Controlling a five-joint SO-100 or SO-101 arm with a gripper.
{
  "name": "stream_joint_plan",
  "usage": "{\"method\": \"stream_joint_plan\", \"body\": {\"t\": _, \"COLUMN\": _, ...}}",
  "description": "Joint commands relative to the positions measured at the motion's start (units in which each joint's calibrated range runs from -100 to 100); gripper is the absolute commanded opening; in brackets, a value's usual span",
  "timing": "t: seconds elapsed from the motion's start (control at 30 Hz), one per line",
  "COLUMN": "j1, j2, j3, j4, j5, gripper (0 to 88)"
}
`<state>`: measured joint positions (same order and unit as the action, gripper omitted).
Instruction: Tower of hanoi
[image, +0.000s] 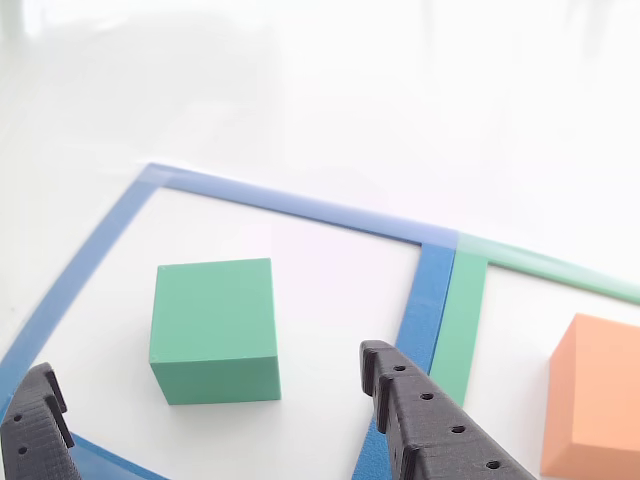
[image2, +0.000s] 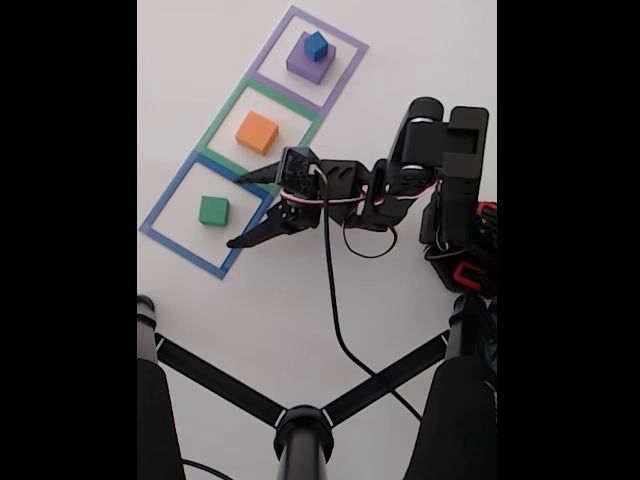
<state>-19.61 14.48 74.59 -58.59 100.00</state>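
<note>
A green block (image: 215, 330) (image2: 213, 210) sits alone on the white table inside the blue tape square (image: 290, 205) (image2: 170, 200). My gripper (image: 205, 395) (image2: 233, 212) is open just beside it, its black fingers (image: 430, 425) spread wide with nothing between them. An orange block (image: 595, 400) (image2: 257, 132) rests in the green tape square (image2: 222, 115). In the fixed view a small blue cube (image2: 316, 45) lies on top of the purple block (image2: 306, 64), inside the purple tape square (image2: 345, 40).
The black arm (image2: 400, 180) with its cable reaches in from the right of the fixed view. A black camera stand (image2: 300, 425) with spread legs stands at the bottom. White table surrounds the three tape squares.
</note>
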Motion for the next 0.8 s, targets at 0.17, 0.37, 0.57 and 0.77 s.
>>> {"method": "stream_joint_plan", "body": {"t": 0.17, "j1": -1.02, "j2": 5.39, "j3": -5.66, "j4": -4.42, "j5": 0.00, "gripper": 35.8}}
{"method": "stream_joint_plan", "body": {"t": 0.37, "j1": -2.39, "j2": 8.68, "j3": -9.03, "j4": -5.88, "j5": 0.00, "gripper": 35.8}}
{"method": "stream_joint_plan", "body": {"t": 0.57, "j1": -3.08, "j2": 10.36, "j3": -11.12, "j4": -5.88, "j5": 0.00, "gripper": 34.8}}
{"method": "stream_joint_plan", "body": {"t": 0.77, "j1": -2.70, "j2": 11.24, "j3": -11.02, "j4": -5.88, "j5": 0.00, "gripper": 30.2}}
